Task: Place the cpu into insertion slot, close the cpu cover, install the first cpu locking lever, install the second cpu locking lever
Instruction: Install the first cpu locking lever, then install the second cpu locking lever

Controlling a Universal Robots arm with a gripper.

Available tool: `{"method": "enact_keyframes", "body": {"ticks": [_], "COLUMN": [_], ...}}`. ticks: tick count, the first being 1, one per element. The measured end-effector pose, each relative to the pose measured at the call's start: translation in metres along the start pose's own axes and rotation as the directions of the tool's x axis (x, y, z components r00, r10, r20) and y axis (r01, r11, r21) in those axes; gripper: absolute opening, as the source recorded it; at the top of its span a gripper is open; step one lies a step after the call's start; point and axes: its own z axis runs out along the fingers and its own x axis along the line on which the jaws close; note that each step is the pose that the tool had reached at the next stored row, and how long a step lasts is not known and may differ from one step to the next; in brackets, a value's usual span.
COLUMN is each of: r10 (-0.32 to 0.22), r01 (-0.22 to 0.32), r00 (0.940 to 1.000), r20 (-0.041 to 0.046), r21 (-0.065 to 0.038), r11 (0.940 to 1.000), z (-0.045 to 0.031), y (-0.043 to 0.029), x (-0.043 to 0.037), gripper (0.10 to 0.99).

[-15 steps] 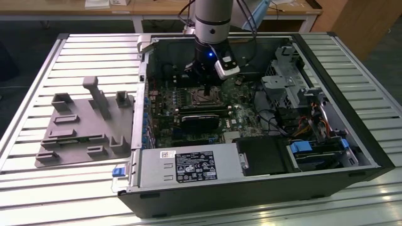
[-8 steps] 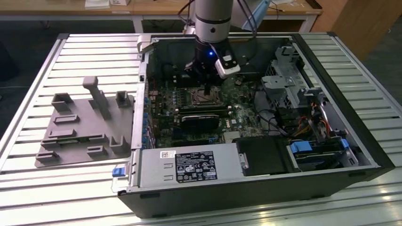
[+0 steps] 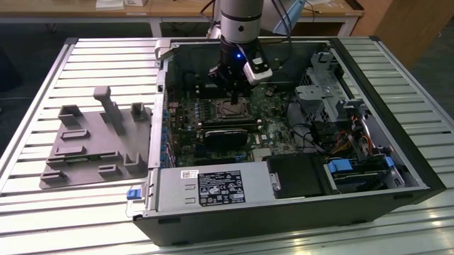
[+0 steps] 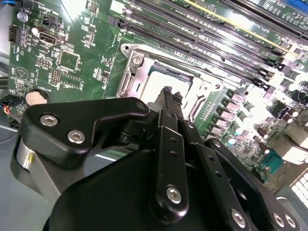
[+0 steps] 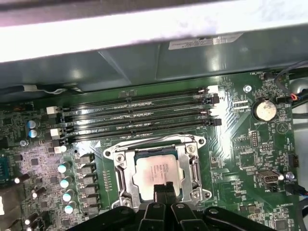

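Black and jointed, the end effector is seen in both wrist views with its fingers brought together to a narrow tip, nothing held between them. That tip is lowered directly over the cpu, a small flat square chip with a dull silver-grey metal top; whether the chip is actually touched cannot be told. The chip is already seated in the insertion slot, a small square black-rimmed socket, and it lies straight beneath the tip rather than off to any side.

Around the chip the cpu cover, a thin silver-grey metal frame with a large square window, appears to be folded down over the socket, the chip showing through its window. The locking lever on the memory-slot side appears to lie flat, or nearly so, along the frame; how the other locking lever stands cannot be made out.

Beyond the socket, away from the end effector, four long narrow black memory slots are laid side by side, their long axes parallel to the socket's far edge. In the exterior view the open dark computer case is rested on a slatted metal counter.
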Motion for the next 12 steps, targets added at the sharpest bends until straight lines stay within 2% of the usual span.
{"method": "enact_keyframes", "body": {"ticks": [12], "r10": [0.000], "r01": [0.000], "r00": [1.0000], "r20": [0.0000], "r21": [0.000], "r11": [1.0000], "z": [-0.0016], "y": [-0.0001], "x": [0.0000], "gripper": [0.106]}}
